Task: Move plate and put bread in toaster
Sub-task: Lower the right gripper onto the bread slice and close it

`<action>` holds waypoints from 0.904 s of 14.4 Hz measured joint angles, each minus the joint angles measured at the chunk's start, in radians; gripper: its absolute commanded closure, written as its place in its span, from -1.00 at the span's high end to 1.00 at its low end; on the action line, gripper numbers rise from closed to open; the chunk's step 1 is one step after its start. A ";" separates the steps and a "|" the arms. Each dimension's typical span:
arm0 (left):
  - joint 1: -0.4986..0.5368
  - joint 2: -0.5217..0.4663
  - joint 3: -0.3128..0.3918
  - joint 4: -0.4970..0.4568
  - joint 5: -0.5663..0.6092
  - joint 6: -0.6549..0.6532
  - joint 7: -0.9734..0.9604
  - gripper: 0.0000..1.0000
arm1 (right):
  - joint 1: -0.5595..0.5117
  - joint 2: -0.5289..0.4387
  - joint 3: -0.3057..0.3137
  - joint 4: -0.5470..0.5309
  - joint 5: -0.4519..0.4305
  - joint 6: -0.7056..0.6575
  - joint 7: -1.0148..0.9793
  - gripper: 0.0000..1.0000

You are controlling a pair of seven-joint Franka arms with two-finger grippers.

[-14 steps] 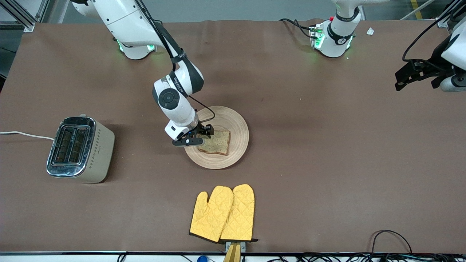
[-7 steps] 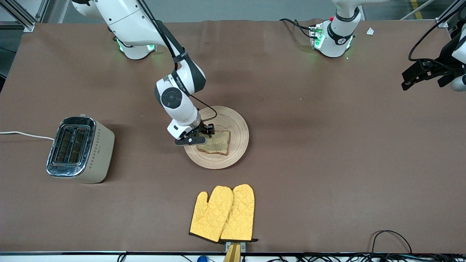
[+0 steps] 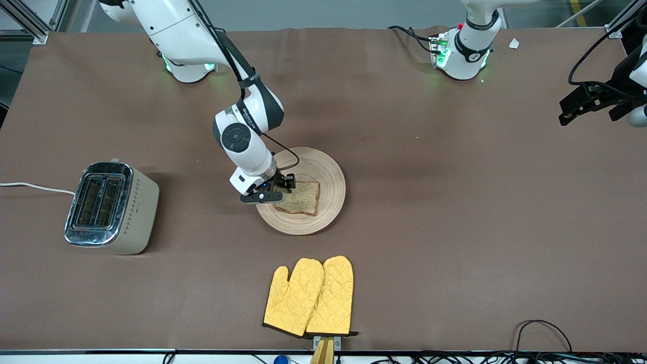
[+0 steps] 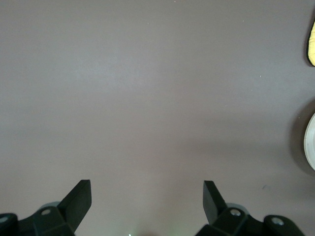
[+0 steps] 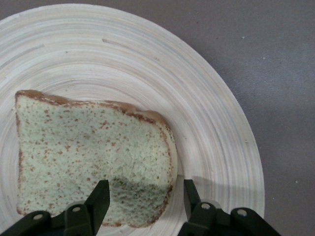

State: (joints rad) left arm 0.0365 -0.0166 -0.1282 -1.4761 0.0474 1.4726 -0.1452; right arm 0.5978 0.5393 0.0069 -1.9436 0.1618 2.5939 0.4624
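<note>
The tan plate lies mid-table with the brown bread flat on it. My right gripper is open and low over the bread's edge nearest the toaster. In the right wrist view the right gripper has one finger over the bread and the other over bare plate beside the crust. The cream toaster stands toward the right arm's end, slots up and empty. My left gripper is open and empty above the table's left-arm end; it also shows in the left wrist view.
A pair of yellow oven mitts lies nearer the front camera than the plate. The toaster's white cord runs off the table's end. Cables lie along the front edge. The left wrist view shows the plate's rim.
The left gripper has drifted outward toward its end of the table. The right gripper shifted slightly over the bread's edge and came back; the bread and plate have not moved.
</note>
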 measured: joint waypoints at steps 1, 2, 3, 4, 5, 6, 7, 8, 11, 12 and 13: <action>0.000 0.000 0.000 -0.001 0.000 0.000 0.000 1.00 | 0.002 0.000 0.001 -0.001 0.000 0.004 0.000 0.18; 0.000 0.000 0.000 -0.001 0.000 0.000 0.000 1.00 | 0.004 0.001 0.001 -0.002 0.000 0.006 0.000 0.15; 0.000 0.000 0.000 -0.001 0.000 0.000 0.000 1.00 | 0.005 0.001 0.001 -0.003 0.000 0.007 0.001 0.11; 0.000 0.000 0.000 -0.002 0.000 0.000 0.000 1.00 | 0.005 0.002 0.001 -0.004 0.000 0.007 0.001 0.08; 0.000 0.000 0.000 -0.002 0.000 0.000 0.000 1.00 | 0.005 0.002 0.001 -0.004 0.000 0.009 0.001 0.03; 0.000 0.000 0.000 -0.002 0.000 0.000 0.000 1.00 | 0.005 0.002 0.000 -0.005 0.000 0.013 0.001 0.01; 0.000 0.000 0.000 -0.002 0.000 0.000 0.000 1.00 | 0.005 0.002 0.000 -0.006 0.000 0.015 0.001 -0.03; 0.000 0.000 0.000 -0.002 -0.002 0.000 0.000 1.00 | 0.005 0.002 0.000 -0.006 0.000 0.017 0.001 -0.07; 0.000 0.000 0.000 -0.002 -0.005 0.000 0.000 1.00 | 0.005 0.002 0.000 -0.007 0.000 0.018 0.000 -0.19; 0.000 0.000 0.000 -0.002 -0.005 0.000 0.000 1.00 | 0.005 0.002 0.001 -0.007 0.000 0.019 0.000 -0.26; 0.000 0.000 0.000 -0.002 -0.005 0.000 0.000 1.00 | 0.005 0.003 0.001 -0.007 0.000 0.019 0.000 -0.32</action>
State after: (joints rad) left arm 0.0370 -0.0166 -0.1281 -1.4779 0.0422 1.4729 -0.1452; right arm 0.6024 0.5418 0.0076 -1.9510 0.1618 2.6130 0.4625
